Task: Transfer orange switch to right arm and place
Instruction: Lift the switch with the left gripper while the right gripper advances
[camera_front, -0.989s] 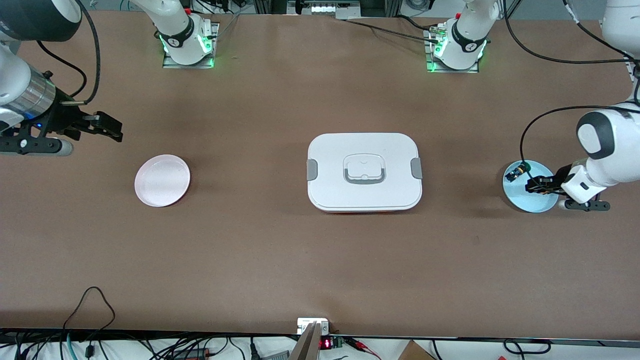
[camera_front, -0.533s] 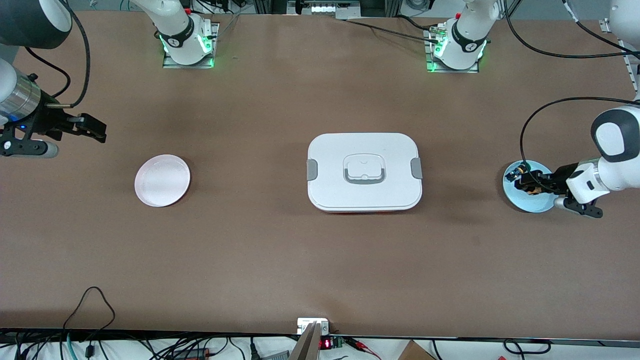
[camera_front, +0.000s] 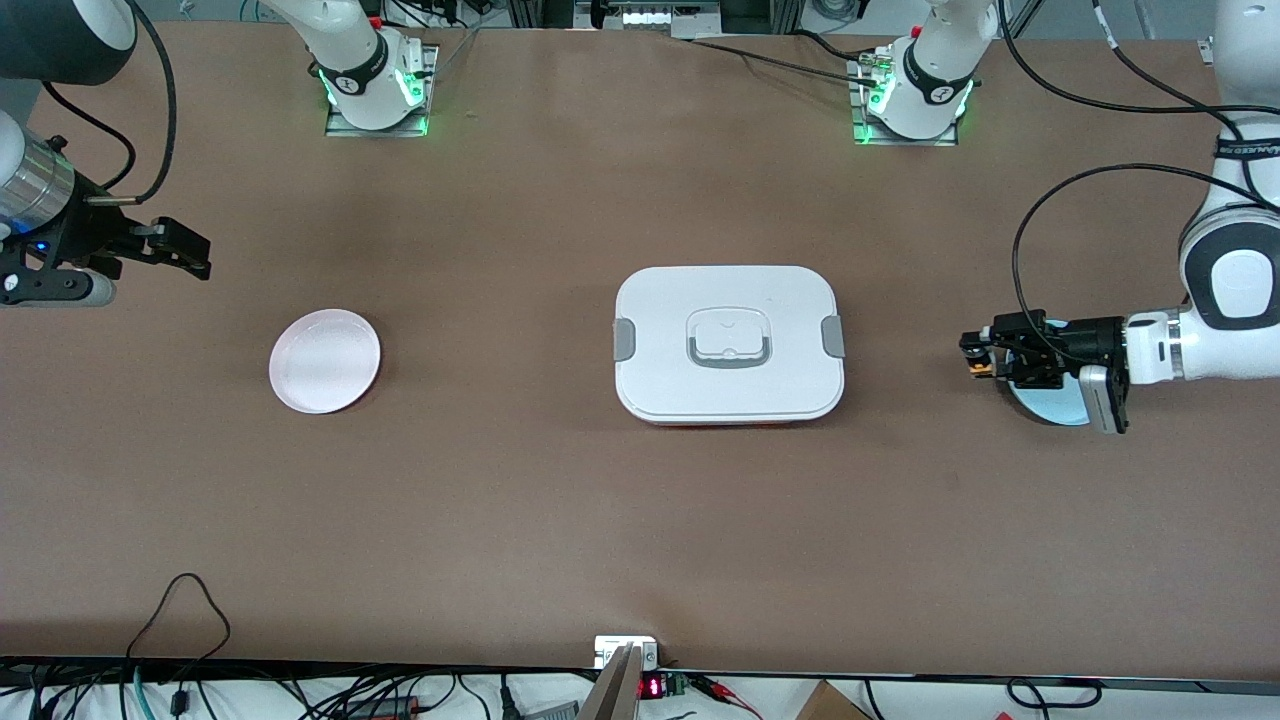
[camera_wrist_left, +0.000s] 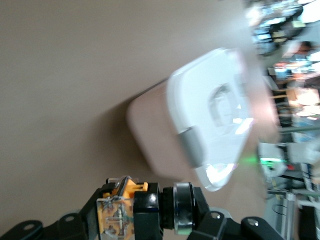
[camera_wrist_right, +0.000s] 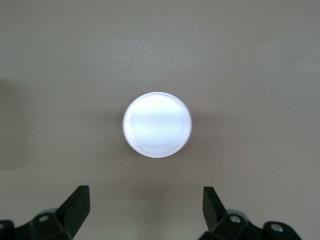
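My left gripper (camera_front: 985, 350) is shut on the orange switch (camera_front: 976, 368) and holds it in the air over the edge of the light blue plate (camera_front: 1055, 408) that faces the white box. In the left wrist view the switch (camera_wrist_left: 117, 215) shows its orange-tan body, black collar and silver ring, clamped between the black fingers of the left gripper (camera_wrist_left: 145, 217). My right gripper (camera_front: 190, 255) is open and empty, up in the air at the right arm's end of the table, looking down at the pink plate (camera_wrist_right: 157, 125). Its fingertips (camera_wrist_right: 77, 200) stand wide apart.
A white lidded box (camera_front: 728, 343) with grey latches sits mid-table; it also shows in the left wrist view (camera_wrist_left: 220, 125). The pink plate (camera_front: 325, 360) lies toward the right arm's end. The blue plate is partly hidden under my left gripper.
My left gripper rose from the blue plate with the orange switch and moved toward the white box, the wrist turning. My right gripper drew back a little toward its end.
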